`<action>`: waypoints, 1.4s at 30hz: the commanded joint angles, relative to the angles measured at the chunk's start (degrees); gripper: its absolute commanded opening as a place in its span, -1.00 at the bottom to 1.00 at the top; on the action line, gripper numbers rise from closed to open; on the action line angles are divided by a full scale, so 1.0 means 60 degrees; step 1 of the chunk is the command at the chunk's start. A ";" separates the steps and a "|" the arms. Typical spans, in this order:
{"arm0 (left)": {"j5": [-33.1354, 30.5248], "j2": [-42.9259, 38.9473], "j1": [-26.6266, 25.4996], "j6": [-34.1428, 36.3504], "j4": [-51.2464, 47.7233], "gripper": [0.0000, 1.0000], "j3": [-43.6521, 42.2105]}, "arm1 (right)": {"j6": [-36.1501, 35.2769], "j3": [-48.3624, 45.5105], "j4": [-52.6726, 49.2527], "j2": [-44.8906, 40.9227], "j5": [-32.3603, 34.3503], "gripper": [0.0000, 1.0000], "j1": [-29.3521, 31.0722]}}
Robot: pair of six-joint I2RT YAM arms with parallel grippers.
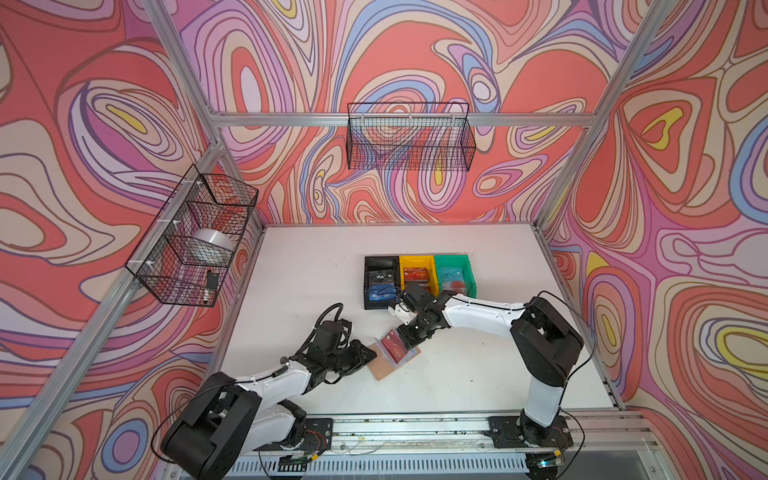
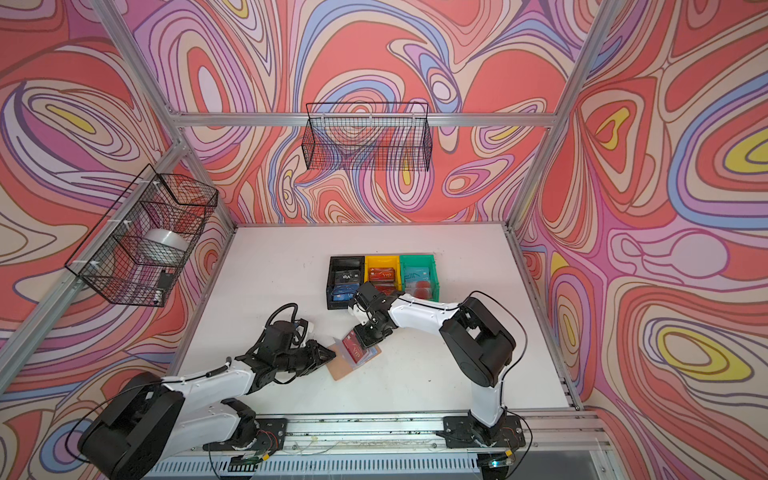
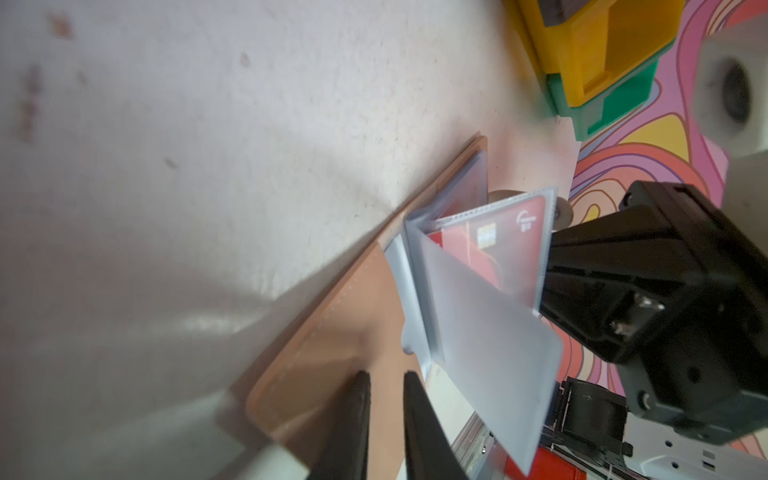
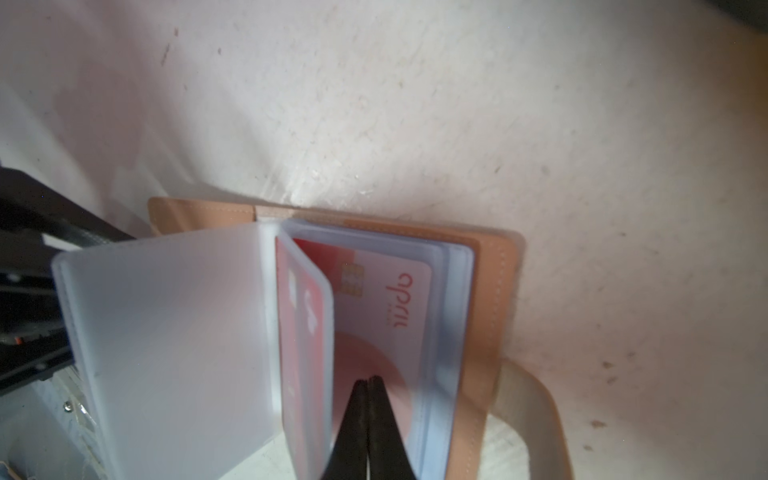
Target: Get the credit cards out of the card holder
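Note:
The tan card holder (image 1: 380, 370) (image 2: 338, 370) lies open on the white table, its clear sleeves fanned up. A red credit card (image 1: 395, 348) (image 3: 490, 249) (image 4: 301, 332) sits in one raised sleeve. A pale credit card with a red circle (image 4: 386, 299) sits in the sleeve behind it. My right gripper (image 1: 404, 341) (image 2: 362, 344) (image 4: 368, 380) is shut, its tips wedged between those two sleeves, with nothing visibly pinched. My left gripper (image 1: 374, 355) (image 2: 332, 354) (image 3: 386, 376) hovers low over the tan cover (image 3: 332, 332), its fingers a narrow gap apart, holding nothing.
Black (image 1: 366, 282), yellow (image 1: 401, 274) and green (image 1: 471, 274) bins stand in a row behind the holder, with cards inside. An empty frosted sleeve (image 3: 490, 353) (image 4: 166, 332) stands up on the left gripper's side. Wire baskets (image 1: 191, 241) hang on the walls.

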 commanded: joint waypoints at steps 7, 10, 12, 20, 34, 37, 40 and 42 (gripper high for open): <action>-0.0959 -0.3131 0.0046 0.0505 -0.4249 -0.47 0.0787 | -0.0086 0.0124 -0.0123 -0.0157 -0.0088 -0.88 0.0016; -0.0790 -0.3502 0.0042 0.0239 -0.3881 -0.44 0.0846 | -0.0137 0.0138 -0.0183 -0.0139 -0.0059 -0.88 0.0020; -0.0790 -0.3326 0.0048 0.0291 -0.3876 -0.43 0.0906 | -0.0159 0.0153 -0.0213 -0.0139 0.0010 -0.87 0.0016; -0.0223 -0.1197 0.0046 -0.0009 -0.1583 -0.49 0.0308 | -0.0172 0.0306 -0.0390 -0.0473 0.0915 -0.86 0.0020; -0.0524 -0.0211 0.0039 0.0306 -0.1415 -0.51 0.0203 | -0.0218 0.0358 -0.0436 -0.0368 0.1208 -0.85 0.0020; -0.0566 0.0013 0.0047 0.0354 -0.1321 -0.51 0.0143 | -0.0192 0.0316 -0.0374 -0.0312 0.1332 -0.85 0.0020; -0.0576 0.0348 0.0038 0.0383 -0.1095 -0.51 0.0076 | -0.0174 0.0281 -0.0349 -0.0370 0.1570 -0.85 0.0020; -0.0555 0.0547 0.0041 0.0371 -0.0901 -0.52 0.0029 | -0.0195 0.0294 -0.0402 -0.0425 0.1697 -0.84 0.0019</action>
